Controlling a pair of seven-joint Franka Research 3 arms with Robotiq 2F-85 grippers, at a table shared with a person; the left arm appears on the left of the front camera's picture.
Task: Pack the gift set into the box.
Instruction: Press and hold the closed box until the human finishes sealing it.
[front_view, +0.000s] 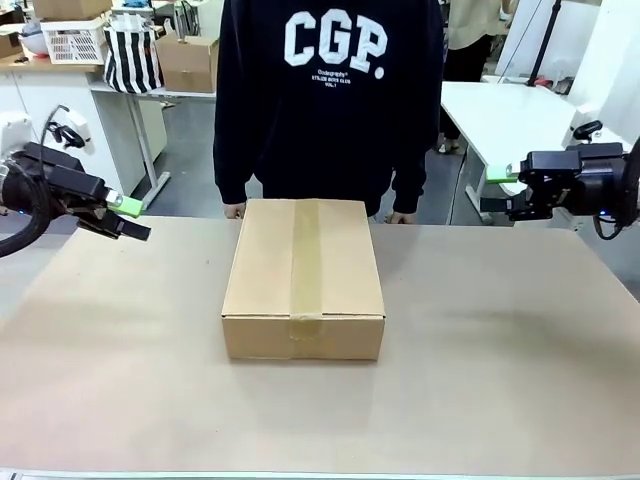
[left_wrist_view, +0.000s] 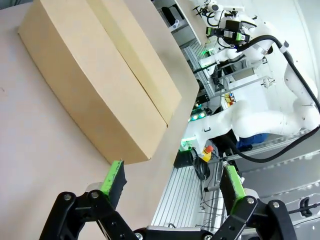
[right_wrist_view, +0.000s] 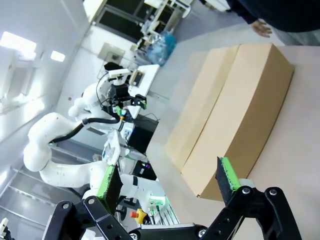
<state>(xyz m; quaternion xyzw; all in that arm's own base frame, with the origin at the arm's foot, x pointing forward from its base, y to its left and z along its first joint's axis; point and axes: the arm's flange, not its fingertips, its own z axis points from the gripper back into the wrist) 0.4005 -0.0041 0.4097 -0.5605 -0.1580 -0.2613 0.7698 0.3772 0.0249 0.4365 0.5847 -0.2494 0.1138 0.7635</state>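
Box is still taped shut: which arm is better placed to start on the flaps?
Near even; slightly the left. The left gripper hangs open, lower and nearer the box, level with its far end. The right gripper is open too, but higher and farther off.

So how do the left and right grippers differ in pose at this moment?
The left gripper sits lower, at the table's left edge, with its fingers angled down; the right gripper sits higher, off the right edge, with its fingers level. Each points inward toward the box. Both are open, empty and well apart from the closed, taped box.
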